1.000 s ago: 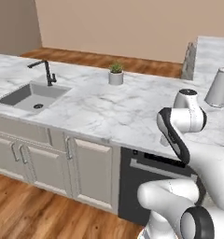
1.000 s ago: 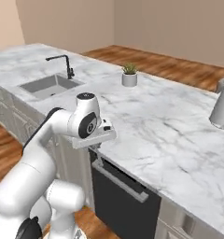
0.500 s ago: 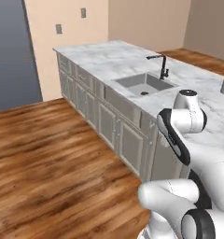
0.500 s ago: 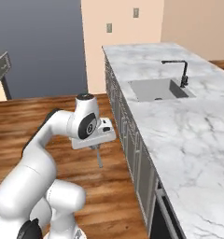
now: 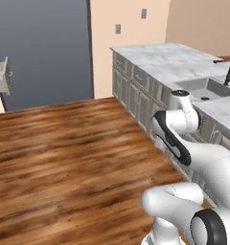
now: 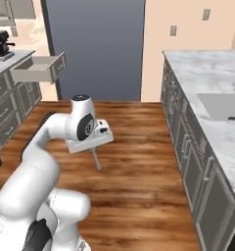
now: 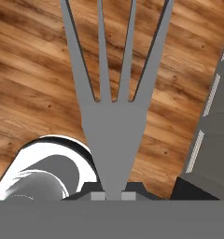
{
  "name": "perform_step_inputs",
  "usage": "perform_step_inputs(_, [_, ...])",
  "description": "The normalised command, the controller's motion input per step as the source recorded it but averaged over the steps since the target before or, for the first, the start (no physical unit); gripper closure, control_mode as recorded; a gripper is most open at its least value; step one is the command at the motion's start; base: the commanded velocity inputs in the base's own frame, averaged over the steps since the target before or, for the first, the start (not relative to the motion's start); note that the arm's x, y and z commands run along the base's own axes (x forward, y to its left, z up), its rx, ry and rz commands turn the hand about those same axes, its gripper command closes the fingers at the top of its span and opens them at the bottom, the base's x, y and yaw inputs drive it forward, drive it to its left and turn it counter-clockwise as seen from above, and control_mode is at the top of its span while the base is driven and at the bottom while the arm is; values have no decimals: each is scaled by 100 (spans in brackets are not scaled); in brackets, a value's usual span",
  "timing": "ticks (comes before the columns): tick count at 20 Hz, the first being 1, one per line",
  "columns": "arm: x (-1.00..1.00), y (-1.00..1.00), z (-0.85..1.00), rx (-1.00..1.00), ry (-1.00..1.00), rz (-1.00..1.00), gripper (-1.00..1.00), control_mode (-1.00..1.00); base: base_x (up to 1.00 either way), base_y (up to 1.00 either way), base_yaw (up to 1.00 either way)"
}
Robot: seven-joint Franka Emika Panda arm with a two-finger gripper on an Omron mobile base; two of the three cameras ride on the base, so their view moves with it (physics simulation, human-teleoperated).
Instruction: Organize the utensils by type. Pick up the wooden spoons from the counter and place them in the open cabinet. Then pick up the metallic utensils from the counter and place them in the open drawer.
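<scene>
A dull grey steel fork (image 7: 114, 121) fills the hand view, prongs pointing away over the wood floor, with my gripper (image 7: 113, 195) shut on its handle. From the right base view the fork (image 6: 96, 161) hangs down below the gripper (image 6: 93, 148), well above the floor. The open beige drawer (image 6: 38, 68) juts out at the left and also shows as the drawer (image 5: 1, 76). The marble counter (image 6: 202, 68) runs along the right. An upper cabinet edge (image 6: 11, 10) shows at the top left; I cannot tell if it is open. The wooden spoons are out of view.
Wide wood floor (image 5: 64, 158) lies between me and the drawer. A sink (image 5: 203, 88) with a black faucet (image 5: 228, 72) sits in the counter. A dark coffee machine (image 6: 2, 44) stands on the left units above the drawer. Grey base cabinets (image 6: 188, 147) line the right.
The whole picture has swung: the views turned from the counter and sink toward the floor and the side with the open drawer. The fork stays in the shut gripper.
</scene>
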Motion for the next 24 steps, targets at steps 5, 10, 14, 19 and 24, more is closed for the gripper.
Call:
perform_step_inputs(5, [0, 0, 0, 0, 0, 0, 100, 100, 63, 94, -11])
perform_step_inputs(10, [0, 0, 0, 0, 0, 0, 100, 100, 71, 88, -16])
perform_step_inputs(14, [0, 0, 0, 0, 0, 0, 100, 100, 75, 80, -23])
perform_step_inputs(19, [0, 0, 0, 0, 0, 0, 100, 100, 77, 75, -27])
perform_step_inputs(24, [0, 0, 0, 0, 0, 0, 100, 100, 90, 75, -2])
